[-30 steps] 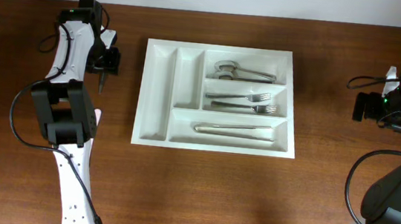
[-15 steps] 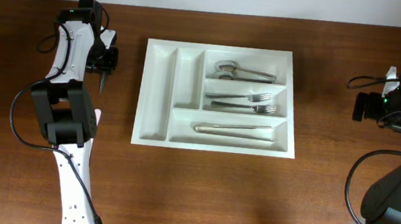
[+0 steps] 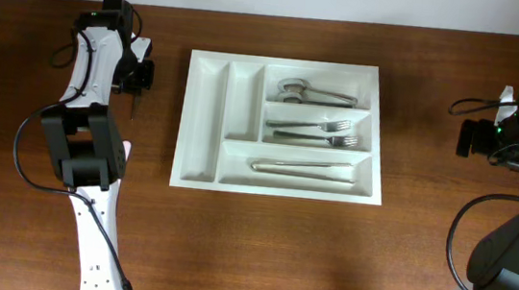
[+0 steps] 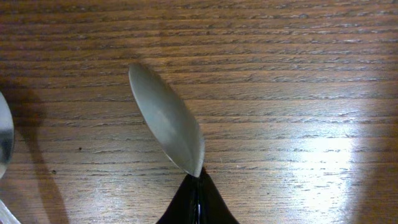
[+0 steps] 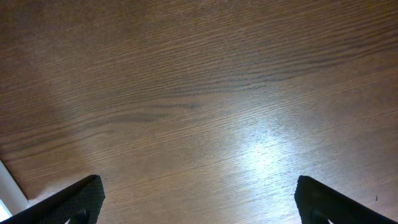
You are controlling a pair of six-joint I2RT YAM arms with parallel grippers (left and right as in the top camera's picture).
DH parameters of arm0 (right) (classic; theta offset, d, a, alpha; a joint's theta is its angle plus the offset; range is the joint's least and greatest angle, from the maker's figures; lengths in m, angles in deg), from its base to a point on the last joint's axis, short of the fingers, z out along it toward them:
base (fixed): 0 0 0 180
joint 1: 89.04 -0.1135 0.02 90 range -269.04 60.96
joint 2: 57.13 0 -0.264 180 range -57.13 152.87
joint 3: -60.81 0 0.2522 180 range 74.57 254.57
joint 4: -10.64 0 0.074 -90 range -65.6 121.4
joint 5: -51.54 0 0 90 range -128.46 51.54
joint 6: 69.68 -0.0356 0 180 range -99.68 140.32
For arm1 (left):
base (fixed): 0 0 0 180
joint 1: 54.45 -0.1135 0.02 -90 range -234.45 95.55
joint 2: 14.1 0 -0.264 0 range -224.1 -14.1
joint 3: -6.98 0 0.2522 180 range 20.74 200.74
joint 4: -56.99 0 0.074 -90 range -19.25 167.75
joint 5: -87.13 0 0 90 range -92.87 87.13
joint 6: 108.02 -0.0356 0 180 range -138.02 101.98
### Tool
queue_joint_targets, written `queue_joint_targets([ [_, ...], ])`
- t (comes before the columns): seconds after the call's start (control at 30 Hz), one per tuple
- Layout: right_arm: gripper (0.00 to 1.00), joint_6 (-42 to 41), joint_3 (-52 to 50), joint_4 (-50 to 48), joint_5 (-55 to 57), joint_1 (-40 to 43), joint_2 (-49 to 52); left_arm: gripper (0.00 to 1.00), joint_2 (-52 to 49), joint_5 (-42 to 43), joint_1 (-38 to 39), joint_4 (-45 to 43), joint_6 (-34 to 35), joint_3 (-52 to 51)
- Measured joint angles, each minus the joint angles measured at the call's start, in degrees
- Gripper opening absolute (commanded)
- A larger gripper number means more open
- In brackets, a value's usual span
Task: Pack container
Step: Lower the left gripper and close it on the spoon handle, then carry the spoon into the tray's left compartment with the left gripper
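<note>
No text, label, brand or number can be read anywhere.

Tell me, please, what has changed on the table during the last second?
The left claw closed: its jaws came together on the end of a silver utensil, beside the container. The container, the cutlery inside it and the open right claw stayed as they were.

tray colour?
White. The container shows best in the overhead view.
</note>
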Motion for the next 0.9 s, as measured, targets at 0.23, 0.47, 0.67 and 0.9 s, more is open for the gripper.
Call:
queue_joint_targets([
  [0.23, 0.98, 0.0, 0.0, 0.0, 0.0, 0.0, 0.0, 0.02, 0.0, 0.2, 0.0, -0.1, 0.2, 0.0],
  [0.47, 0.99, 0.0, 0.0, 0.0, 0.0, 0.0, 0.0, 0.02, -1.0, 0.2, 0.0, -0.2, 0.2, 3.2],
  [0.67, 0.99, 0.0, 0.0, 0.0, 0.0, 0.0, 0.0, 0.02, -1.1, 0.2, 0.4, 3.5, 0.4, 10.1],
  [0.9, 0.99, 0.0, 0.0, 0.0, 0.0, 0.0, 0.0, 0.02, -1.2, 2.4, 2.8, 13.9, 1.8, 24.5],
])
